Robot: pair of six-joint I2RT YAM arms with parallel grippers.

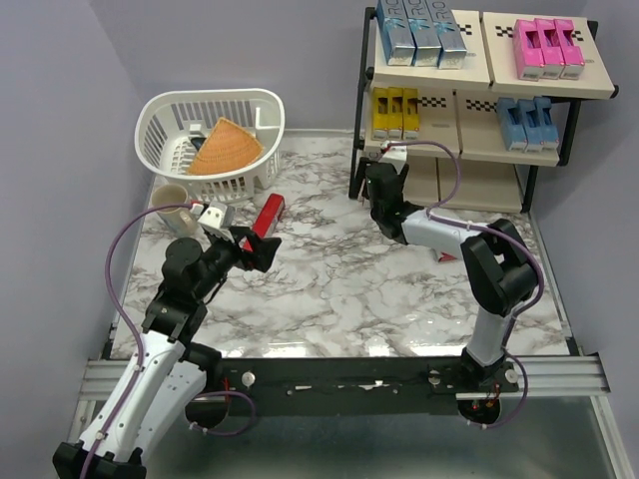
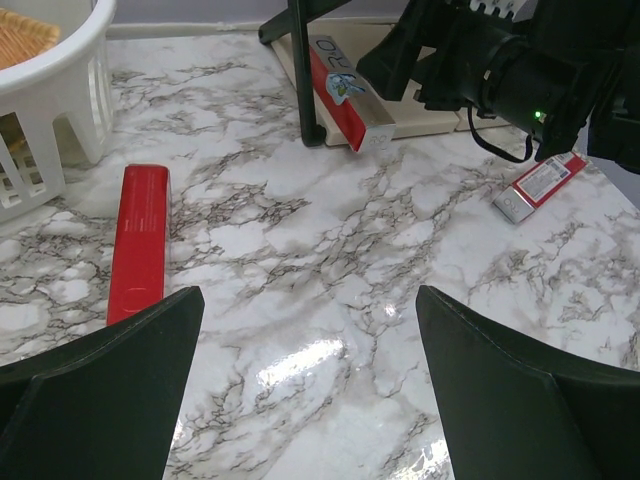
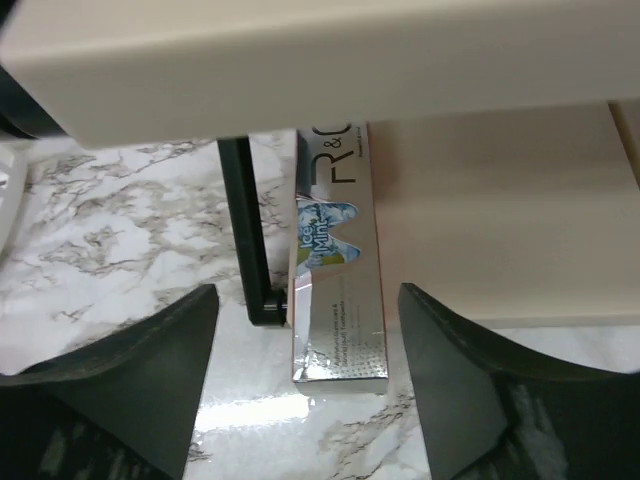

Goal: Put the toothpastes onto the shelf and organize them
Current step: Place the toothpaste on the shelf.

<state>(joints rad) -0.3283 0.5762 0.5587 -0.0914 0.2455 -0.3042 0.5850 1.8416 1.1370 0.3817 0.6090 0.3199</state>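
The shelf (image 1: 469,185) stands at the back right and holds silver-blue cartons (image 1: 414,35), pink cartons (image 1: 547,45), yellow cartons (image 1: 394,110) and light blue cartons (image 1: 526,122). My right gripper (image 1: 382,178) is open at the bottom tier's left end. In the right wrist view its fingers flank, without touching, a silver and red toothpaste (image 3: 340,290) that lies half on the bottom panel (image 3: 500,220) and sticks out over the table. My left gripper (image 1: 260,247) is open and empty just near of a red toothpaste (image 1: 268,215), which shows left of its fingers in the left wrist view (image 2: 140,245).
A white basket (image 1: 210,140) with an orange object stands at the back left, a beige cup (image 1: 170,198) in front of it. Another red toothpaste (image 2: 540,185) lies on the marble beside the right arm (image 1: 449,232). The shelf's black leg (image 3: 245,230) stands left of the silver carton.
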